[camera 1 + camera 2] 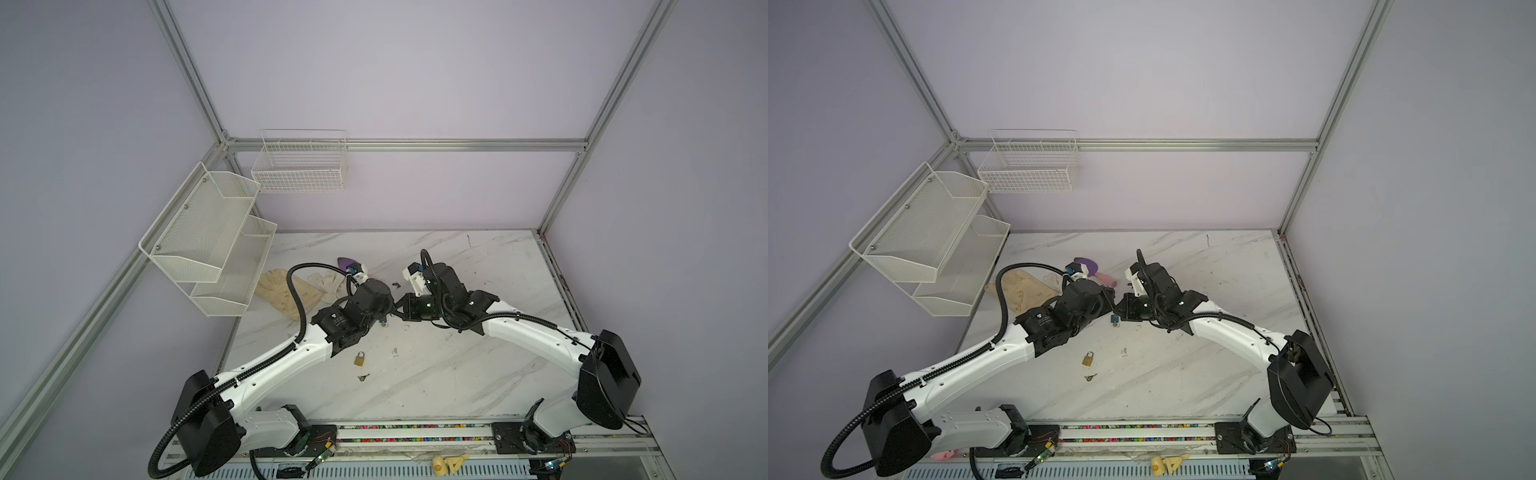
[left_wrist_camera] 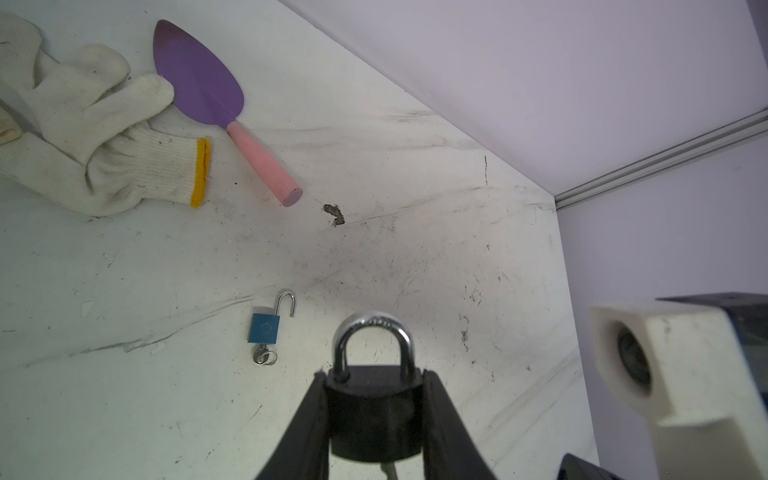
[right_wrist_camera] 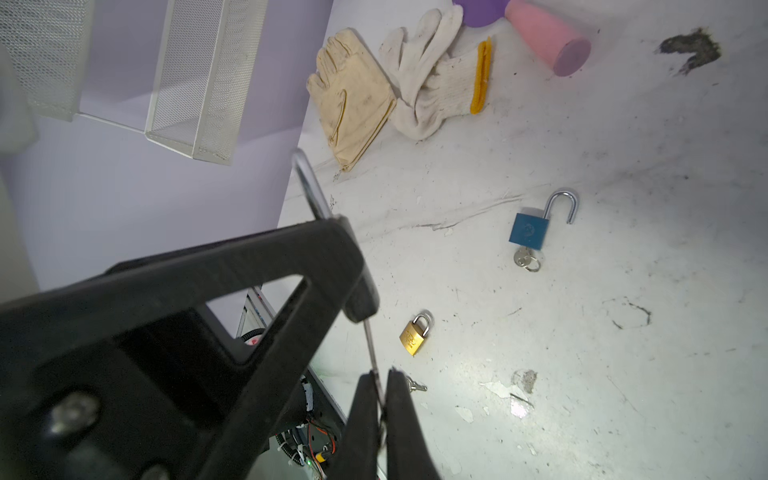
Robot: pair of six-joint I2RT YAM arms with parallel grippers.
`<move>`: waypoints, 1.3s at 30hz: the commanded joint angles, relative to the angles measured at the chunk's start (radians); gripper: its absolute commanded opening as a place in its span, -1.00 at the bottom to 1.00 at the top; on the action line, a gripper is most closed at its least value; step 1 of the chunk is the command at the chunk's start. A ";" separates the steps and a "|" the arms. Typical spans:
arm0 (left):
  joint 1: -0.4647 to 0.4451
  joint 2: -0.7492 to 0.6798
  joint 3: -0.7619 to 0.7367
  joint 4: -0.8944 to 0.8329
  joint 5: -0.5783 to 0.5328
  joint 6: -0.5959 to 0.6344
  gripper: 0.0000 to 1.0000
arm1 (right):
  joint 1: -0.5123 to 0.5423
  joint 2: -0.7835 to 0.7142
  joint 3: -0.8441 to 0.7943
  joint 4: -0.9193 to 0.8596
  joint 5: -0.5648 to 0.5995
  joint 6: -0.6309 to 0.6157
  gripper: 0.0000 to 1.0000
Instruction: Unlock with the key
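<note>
Black padlock (image 2: 374,415), shackle (image 2: 372,328) closed, sits clamped by its sides in the left pincer (image 2: 374,376). Right pincer (image 3: 380,376) is pinched tight on the key (image 3: 370,345), which enters the padlock's base. The right wrist view shows this; both top views hide it.

From above, the left arm (image 1: 365,301) and right arm (image 1: 436,299) crowd mid-table, and I can't pick out the black padlock (image 2: 374,411) between them! The blue padlock (image 1: 382,322) barely peeks from under the left arm. Close in, the left gripper (image 2: 374,374) masks the black body's sides, keyhole out of sight. The key (image 3: 372,349) shows edge-on, head buried in the right gripper (image 3: 380,374); it seems to reach the lock. Nearer, the loose key (image 1: 363,377) is small but in sight.
</note>
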 commanded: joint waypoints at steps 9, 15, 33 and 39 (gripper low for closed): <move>-0.004 -0.033 -0.059 -0.158 0.088 -0.029 -1.00 | -0.036 -0.030 0.081 0.173 0.107 -0.031 -1.00; 0.008 -0.044 -0.074 -0.167 0.069 -0.043 -1.00 | -0.042 -0.031 0.068 0.199 0.071 -0.042 -1.00; 0.141 -0.189 -0.129 0.055 0.008 -0.452 -1.00 | 0.102 -0.127 -0.134 0.331 0.282 -0.014 -1.00; 0.149 -0.230 -0.216 0.180 0.011 -0.632 -1.00 | 0.193 -0.058 -0.135 0.412 0.379 -0.055 -1.00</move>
